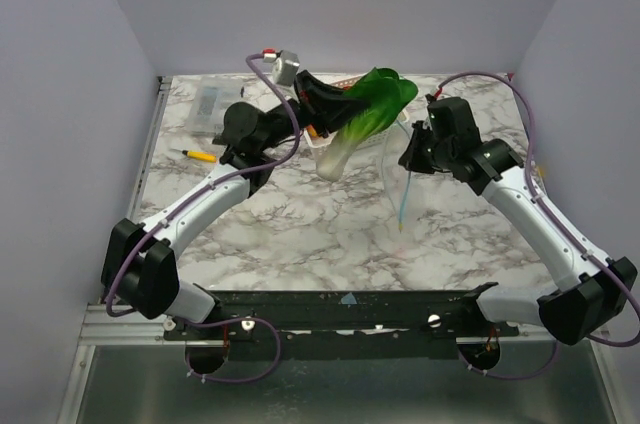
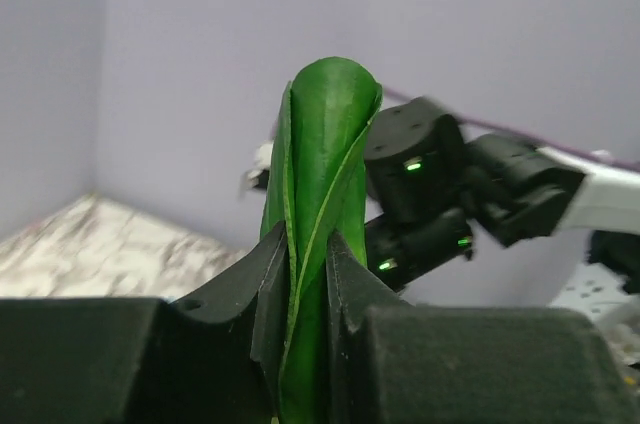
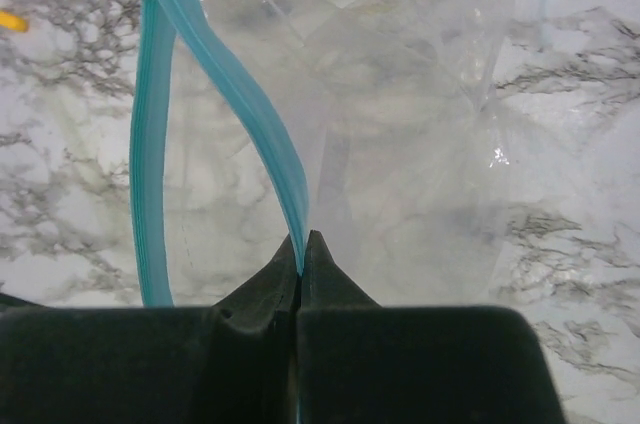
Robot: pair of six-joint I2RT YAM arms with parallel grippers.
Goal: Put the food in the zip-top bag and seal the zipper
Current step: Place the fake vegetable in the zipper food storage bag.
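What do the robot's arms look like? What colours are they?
Both arms have smooth white tube-like links, the left arm and the right arm, joined by chunky black joints. A thin purple cable loops along each one. The left gripper and right gripper are matte black with two wedge-shaped fingers. Small green lights glow on the right arm's black wrist.

White arm links (image 1: 200, 199), black joints (image 1: 150, 279), purple cables (image 1: 478, 74), black wedge-shaped fingers (image 2: 268, 289), green lights (image 2: 412, 165) on one wrist
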